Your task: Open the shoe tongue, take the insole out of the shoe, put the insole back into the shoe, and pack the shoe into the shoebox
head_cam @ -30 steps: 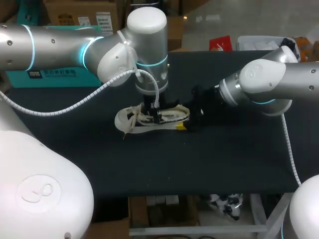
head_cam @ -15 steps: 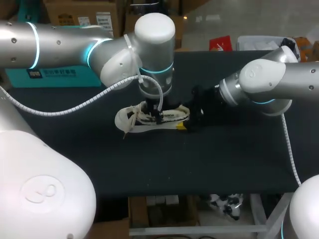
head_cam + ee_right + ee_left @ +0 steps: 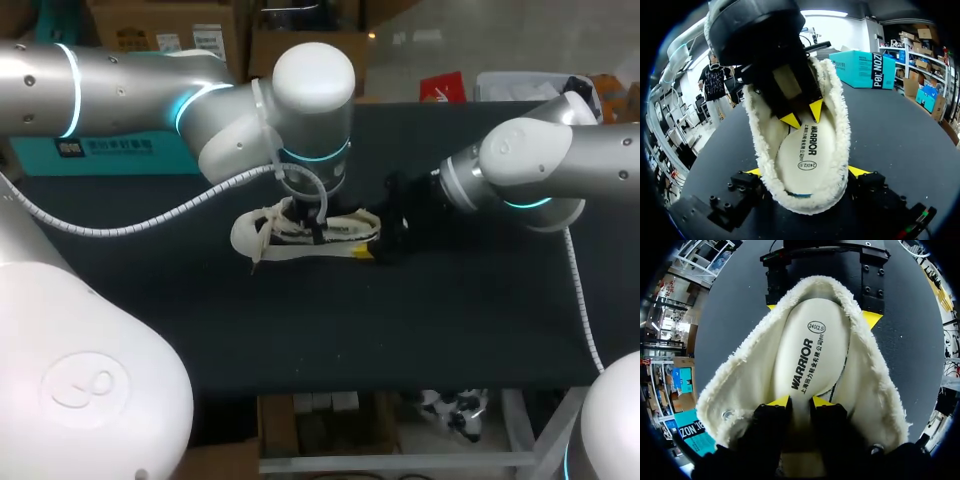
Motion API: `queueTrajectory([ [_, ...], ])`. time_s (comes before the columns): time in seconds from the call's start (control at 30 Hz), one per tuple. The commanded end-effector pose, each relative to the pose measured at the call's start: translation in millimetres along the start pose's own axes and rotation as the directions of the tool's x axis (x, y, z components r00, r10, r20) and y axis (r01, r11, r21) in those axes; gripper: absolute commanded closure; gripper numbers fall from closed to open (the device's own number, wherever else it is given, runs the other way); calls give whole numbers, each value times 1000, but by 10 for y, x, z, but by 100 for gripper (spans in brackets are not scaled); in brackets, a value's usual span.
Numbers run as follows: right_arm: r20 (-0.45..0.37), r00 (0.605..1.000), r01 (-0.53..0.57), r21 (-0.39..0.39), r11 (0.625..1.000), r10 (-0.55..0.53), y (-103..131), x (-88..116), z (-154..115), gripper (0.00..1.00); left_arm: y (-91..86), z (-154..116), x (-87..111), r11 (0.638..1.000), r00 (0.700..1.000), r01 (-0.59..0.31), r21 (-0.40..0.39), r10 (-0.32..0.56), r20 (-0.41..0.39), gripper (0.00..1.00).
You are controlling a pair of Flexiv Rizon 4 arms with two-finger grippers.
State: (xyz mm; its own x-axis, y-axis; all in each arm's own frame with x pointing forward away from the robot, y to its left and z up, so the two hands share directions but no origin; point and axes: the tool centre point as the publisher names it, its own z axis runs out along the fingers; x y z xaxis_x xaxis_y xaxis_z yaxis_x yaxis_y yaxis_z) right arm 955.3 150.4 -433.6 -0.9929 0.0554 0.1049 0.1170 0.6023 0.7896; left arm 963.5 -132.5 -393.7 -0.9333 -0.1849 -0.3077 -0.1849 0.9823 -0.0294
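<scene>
Currently: shoe (image 3: 300, 235) lies on its sole near the middle of the dark table (image 3: 450, 310), opening up, white fleece lining (image 3: 747, 385) spread wide. Cream insole (image 3: 810, 350) sits inside, printed side up. Left gripper (image 3: 800, 401) reaches down into the opening from above; jaws nearly together, just over the insole toward the toe end. Right gripper (image 3: 805, 172) is at the heel, one yellow tip on each side, clamped on the shoe.
</scene>
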Motion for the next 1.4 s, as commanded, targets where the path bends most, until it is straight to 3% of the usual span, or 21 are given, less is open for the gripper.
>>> queueTrajectory([
  [0.03,-5,1000,2,-2,1000,-2,-89,-25,94,100,-21,1154,-222,1000,1000,-6,10,6,24,77],
  [0.17,-5,1000,2,-2,1000,-2,-89,-25,94,100,-64,1240,-305,1000,999,-8,9,7,47,80],
  [0.3,-5,1000,2,-2,1000,-2,-89,-25,94,100,-93,1257,-369,1000,998,-6,8,6,55,100],
  [0.47,-5,1000,2,-2,1000,-2,-89,-25,94,100,-111,1108,-427,1000,998,1,27,-2,55,100],
  [0.63,-5,1000,2,-2,1000,-2,-89,-25,94,100,-143,838,-425,998,999,14,65,-17,48,100],
  [0.87,-5,1000,2,-2,1000,-2,-89,-25,94,100,-186,336,-373,986,998,54,160,-48,-40,100],
  [1.07,-5,1000,2,-2,1000,-2,-89,-25,94,100,-225,-110,-234,970,996,62,235,-44,-83,100],
  [1.4,-5,1000,2,-2,1000,-2,-89,-25,94,100,-319,-590,5,948,992,64,313,-25,-127,100],
])
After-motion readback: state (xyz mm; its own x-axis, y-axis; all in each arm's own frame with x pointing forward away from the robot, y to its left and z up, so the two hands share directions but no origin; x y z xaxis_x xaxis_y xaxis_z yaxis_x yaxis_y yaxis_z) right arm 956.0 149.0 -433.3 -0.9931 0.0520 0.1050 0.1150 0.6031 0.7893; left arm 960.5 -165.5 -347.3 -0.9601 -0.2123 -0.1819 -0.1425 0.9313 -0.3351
